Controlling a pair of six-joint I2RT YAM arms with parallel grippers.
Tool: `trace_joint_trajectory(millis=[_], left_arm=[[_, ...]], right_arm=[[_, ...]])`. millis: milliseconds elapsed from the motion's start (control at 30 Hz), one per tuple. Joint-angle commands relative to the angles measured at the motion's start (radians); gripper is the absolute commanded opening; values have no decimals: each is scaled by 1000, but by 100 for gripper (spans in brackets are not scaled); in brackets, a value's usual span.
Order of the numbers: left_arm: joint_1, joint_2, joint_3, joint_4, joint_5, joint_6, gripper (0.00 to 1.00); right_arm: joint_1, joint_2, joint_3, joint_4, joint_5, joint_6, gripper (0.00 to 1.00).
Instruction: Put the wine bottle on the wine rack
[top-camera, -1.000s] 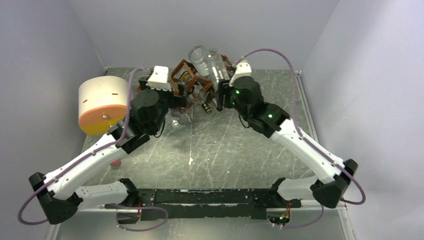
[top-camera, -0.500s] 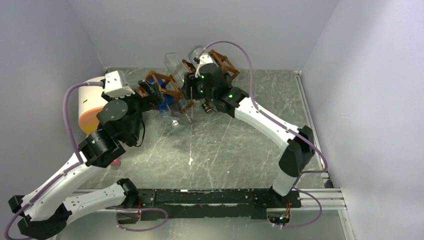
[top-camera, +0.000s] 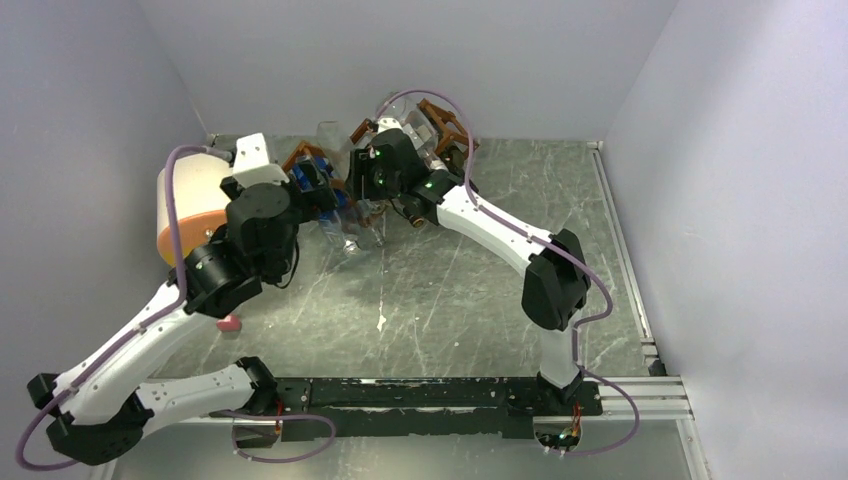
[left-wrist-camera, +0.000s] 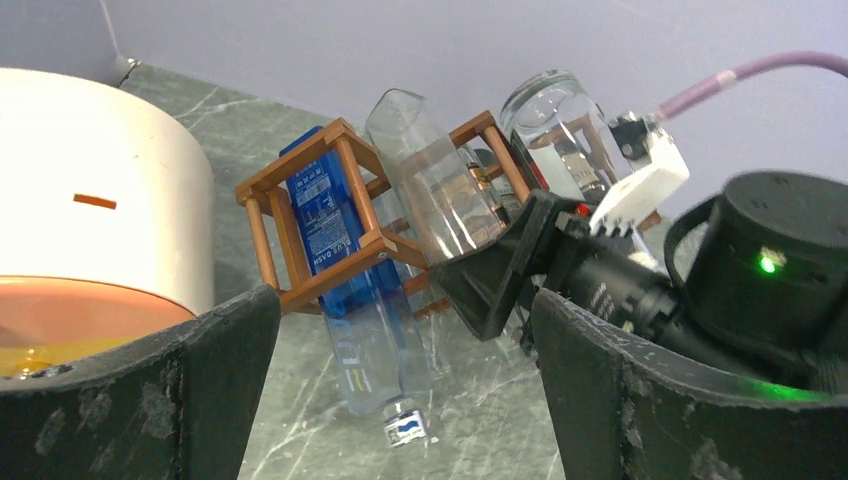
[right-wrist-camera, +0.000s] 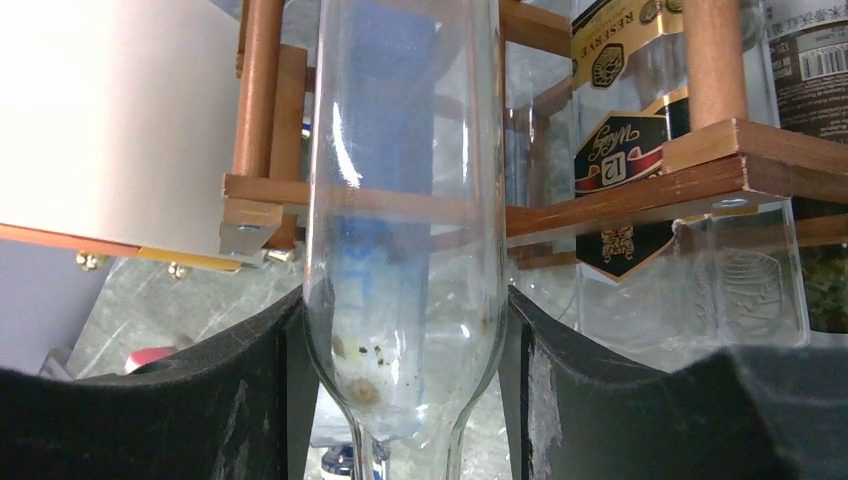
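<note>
The reddish-brown wine rack (top-camera: 445, 122) stands at the back of the table; it also shows in the left wrist view (left-wrist-camera: 300, 190) and the right wrist view (right-wrist-camera: 640, 200). My right gripper (top-camera: 365, 180) (right-wrist-camera: 405, 310) is shut on a clear glass wine bottle (right-wrist-camera: 405, 180) near its shoulder. The bottle (left-wrist-camera: 430, 190) leans up against the rack's bars, base uppermost. A blue bottle (left-wrist-camera: 340, 250) lies in a rack cell with its cap on the table. My left gripper (top-camera: 322, 192) (left-wrist-camera: 400, 300) is open and empty, just in front of the blue bottle.
A cream-and-orange cylinder (top-camera: 190, 205) lies at the left by the wall. A dark-labelled bottle (right-wrist-camera: 620, 110) and a round clear bottle (left-wrist-camera: 560, 130) sit in the rack. A small pink object (top-camera: 230, 323) lies on the table near the left arm.
My right gripper has moved left along the rack with the clear bottle. My left arm swung out to the left, then came back toward the rack.
</note>
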Motion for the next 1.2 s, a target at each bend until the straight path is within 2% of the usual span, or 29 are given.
trace_joint_trajectory(millis=[0,100,233,333,433,667,733,867,1167], left_arm=[[6,-93,-87,158,108,210,99],[6,-133,-116,195,168,230,99],[7,-140,-116,194,170,240,99],[7,-125,-98,159,130,204,99],[7,-117,-91,146,120,198,99],[6,-134,-100,146,111,186,99],[7,-143,-106,155,130,197,99],[6,-146,-114,164,159,208,99],[7,-113,-78,113,177,218,99]], right_arm=[[-9,6,67,73,-9,39,8],[-14,20,76,61,-17,49,17],[-15,23,67,59,-25,65,25],[-15,20,54,57,-21,77,40],[-16,11,38,52,-10,82,51],[-17,-29,-5,52,18,72,64],[-18,-45,-21,61,21,67,75],[-18,-80,-70,106,28,66,84],[-17,-158,-107,116,43,36,88]])
